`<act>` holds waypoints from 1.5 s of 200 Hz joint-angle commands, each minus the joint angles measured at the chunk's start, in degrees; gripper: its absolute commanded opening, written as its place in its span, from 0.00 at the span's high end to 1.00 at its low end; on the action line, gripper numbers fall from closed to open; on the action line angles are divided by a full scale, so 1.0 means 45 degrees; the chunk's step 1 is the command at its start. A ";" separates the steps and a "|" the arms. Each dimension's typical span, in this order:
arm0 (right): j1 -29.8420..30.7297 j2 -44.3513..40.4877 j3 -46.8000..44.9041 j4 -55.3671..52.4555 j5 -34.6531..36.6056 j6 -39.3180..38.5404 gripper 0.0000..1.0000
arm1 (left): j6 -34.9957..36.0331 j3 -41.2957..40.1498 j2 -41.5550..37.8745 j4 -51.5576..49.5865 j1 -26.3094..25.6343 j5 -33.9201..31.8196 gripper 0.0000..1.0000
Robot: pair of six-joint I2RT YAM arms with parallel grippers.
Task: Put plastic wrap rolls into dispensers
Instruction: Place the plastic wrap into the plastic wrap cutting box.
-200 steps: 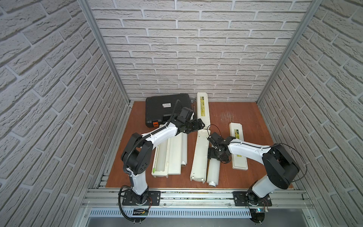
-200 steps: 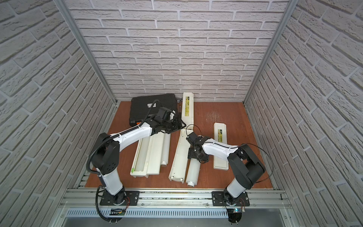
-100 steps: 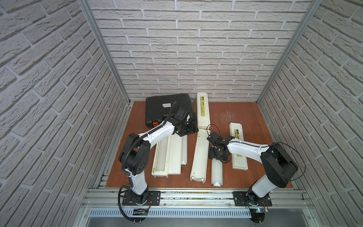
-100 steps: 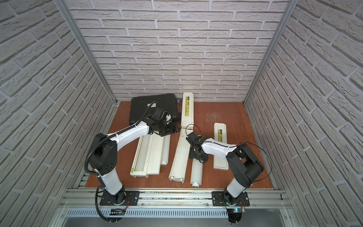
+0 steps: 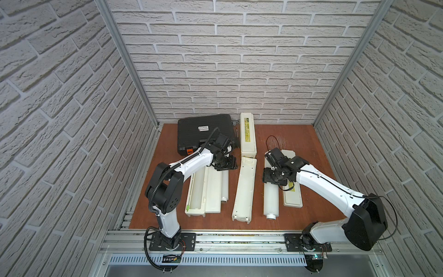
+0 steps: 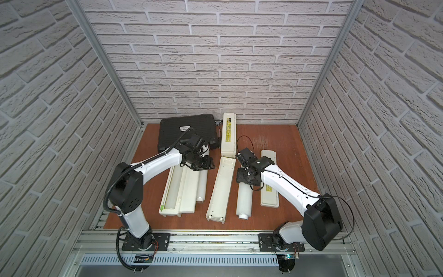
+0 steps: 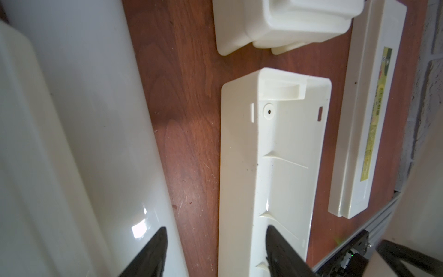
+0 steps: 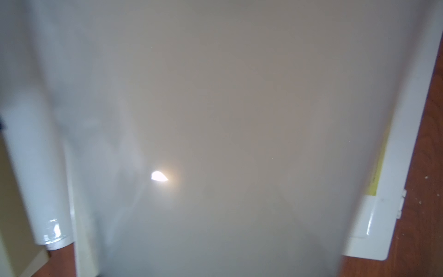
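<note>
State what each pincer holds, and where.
Right pincer seems clamped on the white translucent plastic wrap roll, near its middle; left pincer holds nothing.

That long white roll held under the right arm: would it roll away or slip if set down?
Probably apt to roll: the roll is a smooth cylinder, now held up off the table by the right pincer. Likely slippery too, since its skin throws a sharp glare spot in the right wrist view. It looks stiff, staying straight along its whole visible length.
</note>
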 commanded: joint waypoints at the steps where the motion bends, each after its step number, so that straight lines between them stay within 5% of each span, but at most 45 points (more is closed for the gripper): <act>1: 0.0739 0.0053 0.1162 0.0545 -0.0595 0.0842 0.61 | 0.0546 0.0276 0.0472 -0.0721 -0.0190 0.0067 0.38; 51: 0.2329 0.1511 0.1667 0.2258 -0.0298 0.2581 0.59 | -0.0520 -0.0841 -0.0466 0.0590 0.0228 -0.0582 0.40; 138: 0.2782 0.2971 0.1064 0.3806 -0.0499 0.4171 0.58 | -0.1523 -0.0713 -0.0954 0.1835 0.0658 -0.0391 0.36; 300: 0.2373 0.4207 0.2364 0.2425 -0.0283 0.2985 0.56 | -0.1835 -0.1352 -0.1248 0.2204 0.0671 -0.0374 0.36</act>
